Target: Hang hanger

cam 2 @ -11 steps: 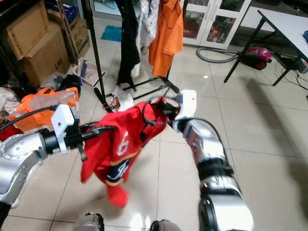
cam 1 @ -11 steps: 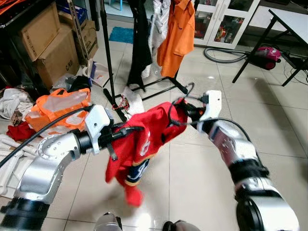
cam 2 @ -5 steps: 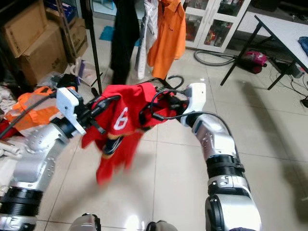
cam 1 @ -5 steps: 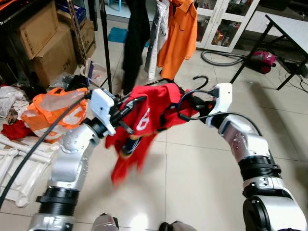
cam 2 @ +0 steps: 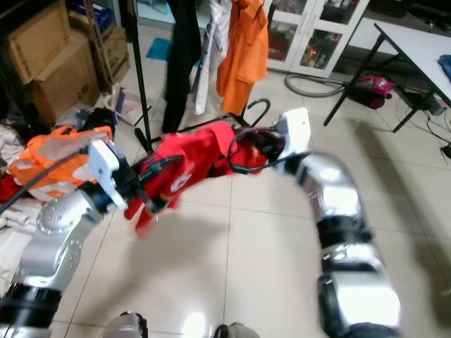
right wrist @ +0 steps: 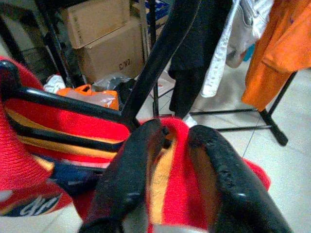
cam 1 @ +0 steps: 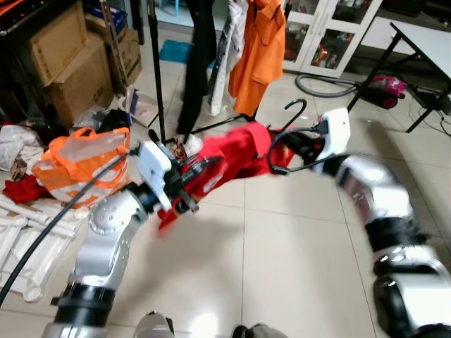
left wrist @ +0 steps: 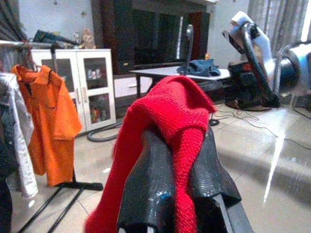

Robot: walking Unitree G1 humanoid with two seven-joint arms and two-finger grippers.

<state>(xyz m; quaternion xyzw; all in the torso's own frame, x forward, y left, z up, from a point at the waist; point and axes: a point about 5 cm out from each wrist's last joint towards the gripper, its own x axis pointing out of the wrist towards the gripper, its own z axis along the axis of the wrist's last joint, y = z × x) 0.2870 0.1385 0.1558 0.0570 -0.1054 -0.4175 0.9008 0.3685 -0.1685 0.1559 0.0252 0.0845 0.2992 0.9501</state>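
Note:
A red jersey (cam 1: 225, 158) on a black hanger is stretched between my two grippers above the tiled floor. My left gripper (cam 1: 192, 185) is shut on the jersey's lower part; red cloth drapes over its fingers (left wrist: 150, 184). My right gripper (cam 1: 287, 146) is shut on the collar end at the hanger's neck, with red and yellow cloth between its fingers (right wrist: 131, 174). The hanger's hook (cam 1: 294, 111) sticks up beside it, and one hanger arm (right wrist: 73, 104) runs under the cloth. The clothes rack's pole (cam 1: 156, 70) stands just beyond, carrying an orange shirt (cam 1: 262, 49) and a black garment (cam 1: 201, 49).
Cardboard boxes (cam 1: 70, 63) and a pile of orange clothes (cam 1: 81, 158) lie at the left. The rack's black base bars (cam 1: 232, 118) cross the floor beyond the jersey. A pink vacuum (cam 1: 384, 86) with its hose, a table (cam 1: 423, 35) and a white cabinet (cam 1: 331, 28) stand at the back right.
Both arms have lifted the jersey up and toward the rack. Its hanging lower part has swung up, so it now lies stretched nearly level between the grippers.

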